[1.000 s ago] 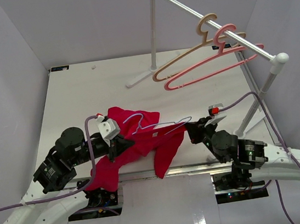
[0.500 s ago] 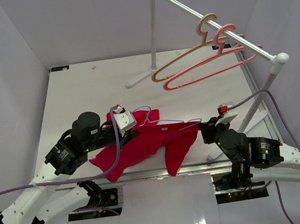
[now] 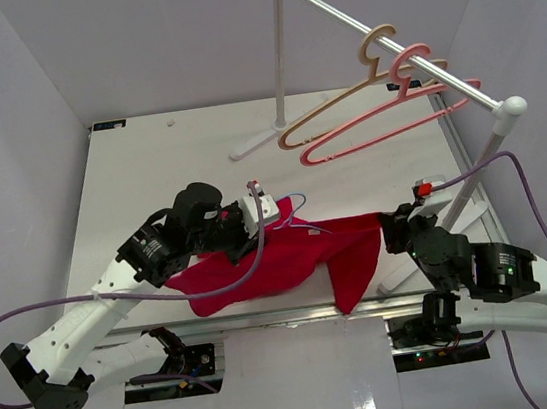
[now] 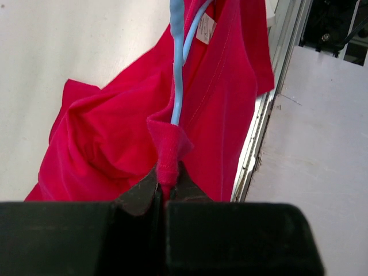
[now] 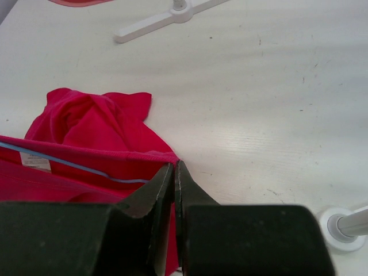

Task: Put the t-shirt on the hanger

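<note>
White table (image 3: 148, 171), crimson t-shirt (image 3: 281, 259) partly on its near edge, white rack foot (image 3: 257, 141) farther back

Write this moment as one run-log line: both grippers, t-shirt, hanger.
left gripper: shut on t-shirt | right gripper: shut on t-shirt | t-shirt: stretched between both grippers | hanger: partly inside t-shirt

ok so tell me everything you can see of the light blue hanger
The hanger is thin, light-blue and wire-like. Part of it is hidden inside the red t-shirt. Its small hook, its neck and a long stretch of one arm show in the shirt's opening, beside the pale label. It lies across inside the cloth between the left gripper and right gripper, both with jaws shut on fabric. Whether either pinches the wire is unclear.
</note>
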`<action>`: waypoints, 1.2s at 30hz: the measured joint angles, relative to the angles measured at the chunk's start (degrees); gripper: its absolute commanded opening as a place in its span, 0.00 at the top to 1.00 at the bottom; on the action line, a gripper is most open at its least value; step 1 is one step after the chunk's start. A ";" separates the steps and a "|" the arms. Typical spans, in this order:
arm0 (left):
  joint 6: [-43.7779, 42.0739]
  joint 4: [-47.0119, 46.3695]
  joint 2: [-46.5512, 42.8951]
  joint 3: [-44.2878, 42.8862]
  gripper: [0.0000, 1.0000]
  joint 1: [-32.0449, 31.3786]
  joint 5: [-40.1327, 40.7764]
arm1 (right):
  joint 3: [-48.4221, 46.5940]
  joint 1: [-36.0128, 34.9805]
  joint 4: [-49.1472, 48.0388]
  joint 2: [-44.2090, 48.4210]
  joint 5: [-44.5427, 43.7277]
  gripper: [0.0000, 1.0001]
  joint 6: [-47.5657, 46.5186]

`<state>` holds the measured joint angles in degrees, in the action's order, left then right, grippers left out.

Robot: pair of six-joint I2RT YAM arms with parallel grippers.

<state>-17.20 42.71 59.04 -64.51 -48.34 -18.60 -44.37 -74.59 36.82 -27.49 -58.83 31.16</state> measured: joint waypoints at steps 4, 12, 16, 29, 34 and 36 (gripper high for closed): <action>-0.65 -0.40 0.61 0.82 1.00 -0.45 -0.03 | -3.36 0.00 1.37 -2.53 -0.35 0.92 -1.95; 0.24 -1.14 0.92 0.96 1.00 -0.74 -0.94 | -8.00 0.33 -1.51 -13.71 6.57 0.92 -8.74; 2.79 -4.32 0.07 3.67 1.00 -0.68 -5.57 | -14.70 0.59 -1.94 -21.51 20.91 0.92 -14.15; 7.54 -7.87 -10.31 12.31 1.00 -0.70 -15.39 | -18.59 0.59 -11.55 -25.69 46.73 0.47 -23.91; 8.30 -8.51 -13.89 13.75 1.00 -0.70 -16.50 | -19.83 0.59 -14.53 -30.64 51.68 0.50 -25.96; 8.53 -8.53 -14.86 14.19 1.00 -0.68 -16.88 | -19.83 0.59 -15.72 -31.22 53.20 0.53 -26.61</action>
<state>-8.66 34.18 44.19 -50.32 -49.01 -35.49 -64.20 -74.00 21.10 -58.71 -5.64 4.55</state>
